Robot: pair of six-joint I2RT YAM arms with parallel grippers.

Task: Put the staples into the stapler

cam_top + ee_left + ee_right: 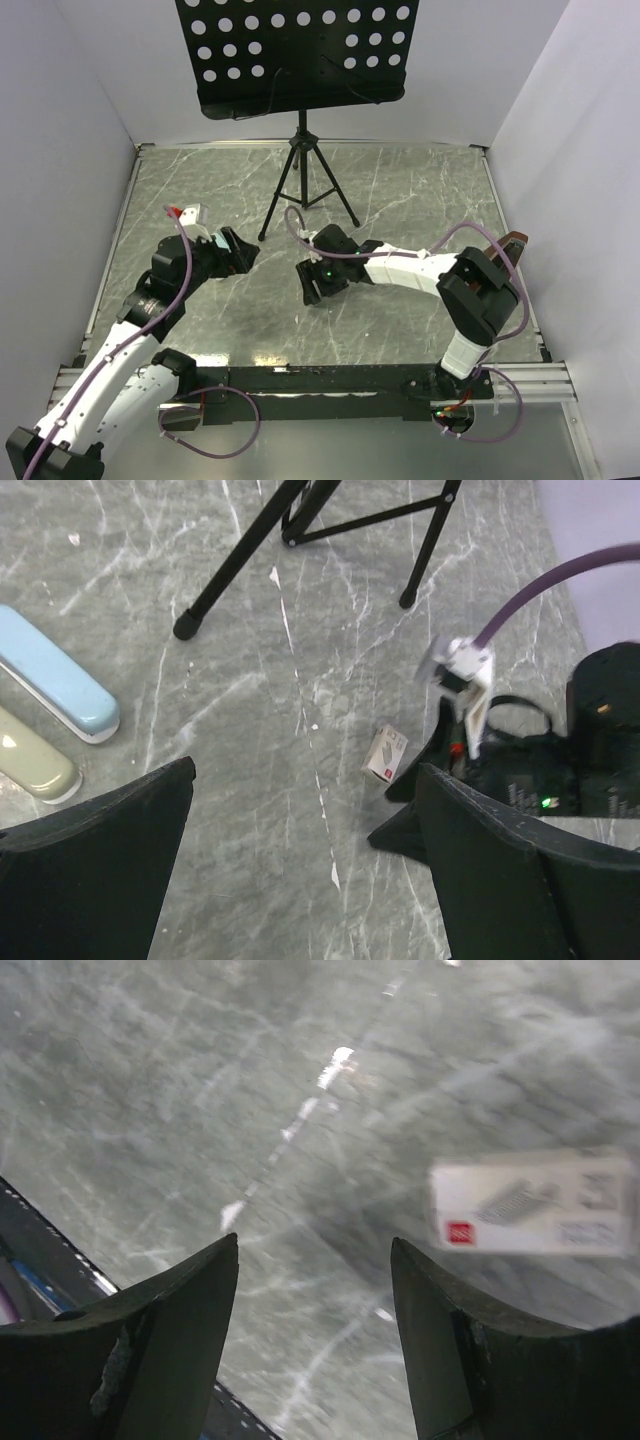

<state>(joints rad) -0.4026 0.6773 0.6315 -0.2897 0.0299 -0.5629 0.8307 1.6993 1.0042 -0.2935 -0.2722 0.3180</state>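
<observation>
Hovering over grey table [420, 200], L gripper [305, 780] wide open, empty, R gripper [312, 1250] part-open, empty, staple box [530, 1205] flat nearby, blue stapler [60, 675] beside green stapler [35, 765]

Right arm low, left arm raised, both angled inward, left gripper [305, 780] jaws wide apart, right gripper [312, 1250] jaws moderately parted.

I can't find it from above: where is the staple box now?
In the left wrist view the staple box lies flat on the table, right of centre, close beside the right gripper.
</observation>
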